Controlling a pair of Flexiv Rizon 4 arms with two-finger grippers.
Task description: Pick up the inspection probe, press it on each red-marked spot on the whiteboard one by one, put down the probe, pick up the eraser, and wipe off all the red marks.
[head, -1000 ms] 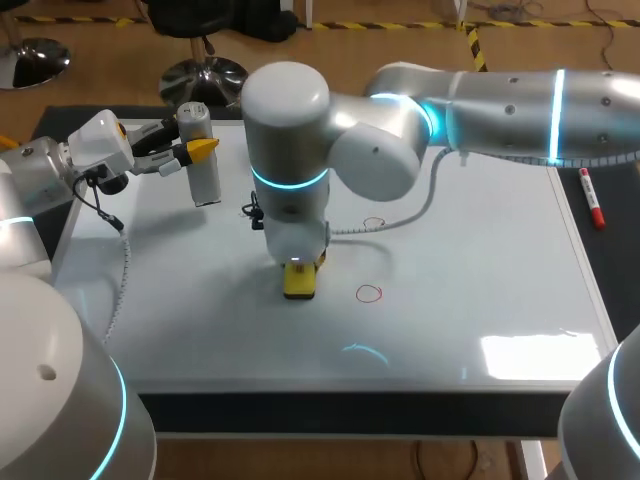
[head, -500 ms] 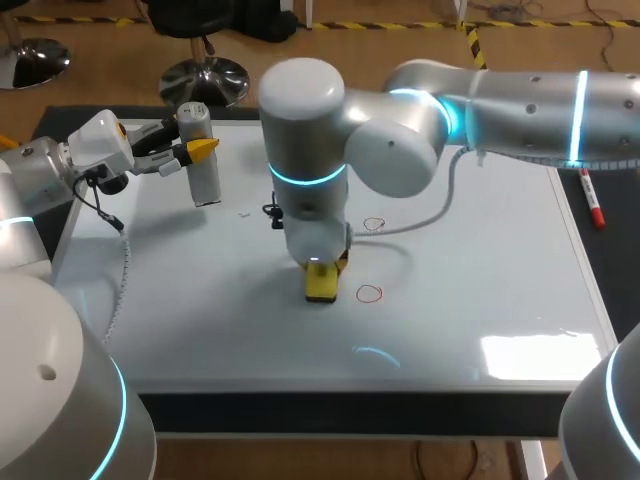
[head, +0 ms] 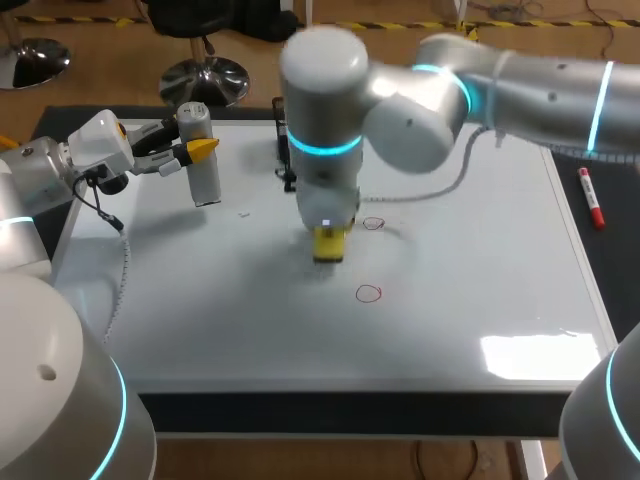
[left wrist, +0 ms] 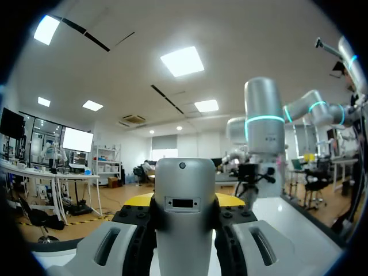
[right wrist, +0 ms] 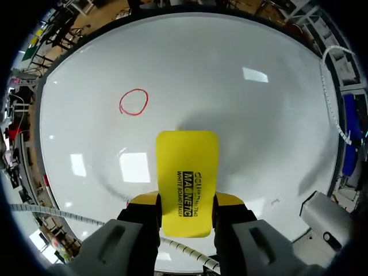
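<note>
Head view first: the left claw (head: 193,142) is hovering at ten o'clock over the whiteboard (head: 480,300), clamping the silver probe (head: 205,180) upright. The right arm (head: 520,85) is coming in from two o'clock and reaching past the middle. Its right claw (head: 330,236) is pinching the yellow eraser (head: 329,250) low over the board, though I cannot tell whether the eraser is touching it. One red ring (head: 374,224) is lying just beside the eraser at two o'clock. A second red ring (head: 369,293) is lying at five o'clock from it, a little apart. A red marker (head: 591,197) is resting on the desk (head: 612,270), off the board at three o'clock.

Left wrist view: the left claw (left wrist: 184,202) is squeezing the probe (left wrist: 184,178) from both sides, and the right arm (left wrist: 264,132) is standing ahead at one o'clock.

Right wrist view: the right claw (right wrist: 187,201) is gripping the eraser (right wrist: 187,161) on both flanks. The eraser is pointing to twelve over the whiteboard (right wrist: 259,115), with a red ring (right wrist: 134,102) ahead at eleven o'clock, clear of it.
</note>
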